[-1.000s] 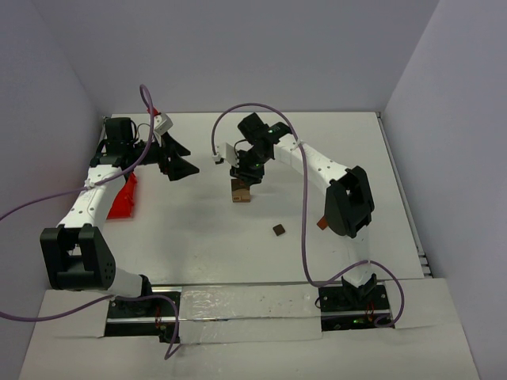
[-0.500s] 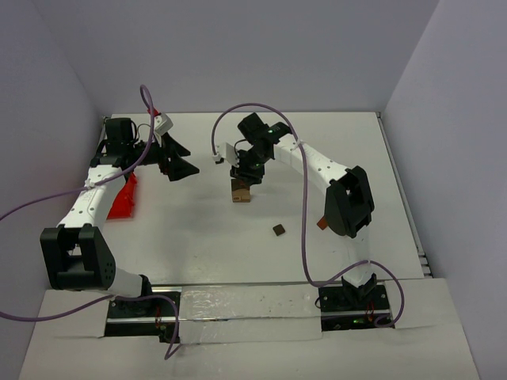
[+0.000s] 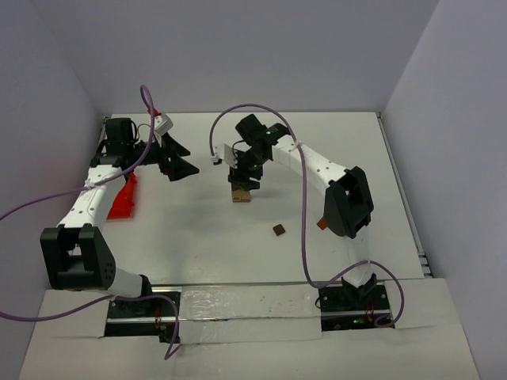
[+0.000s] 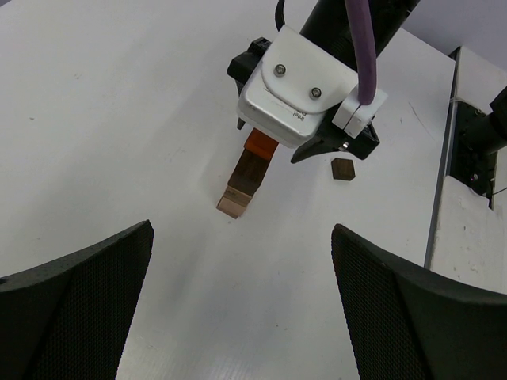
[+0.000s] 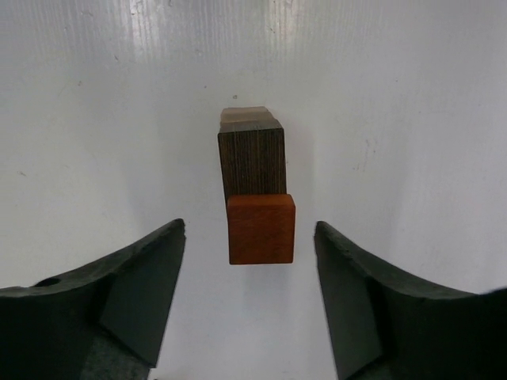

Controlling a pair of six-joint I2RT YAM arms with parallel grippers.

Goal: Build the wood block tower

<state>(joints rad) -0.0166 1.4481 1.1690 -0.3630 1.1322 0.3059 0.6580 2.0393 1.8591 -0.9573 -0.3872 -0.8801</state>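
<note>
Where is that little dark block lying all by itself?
In the overhead view, the loose dark block lies on the white table, right of centre, apart from the block stack and nearer the arms' bases.

My right arm reaches out and across to the left, its wrist bent so the right gripper (image 3: pixel 243 176) points straight down, jaws parted and both pads free. The left gripper (image 3: pixel 179 163) hangs to its left, jaws spread wide, aimed sideways at it.
</note>
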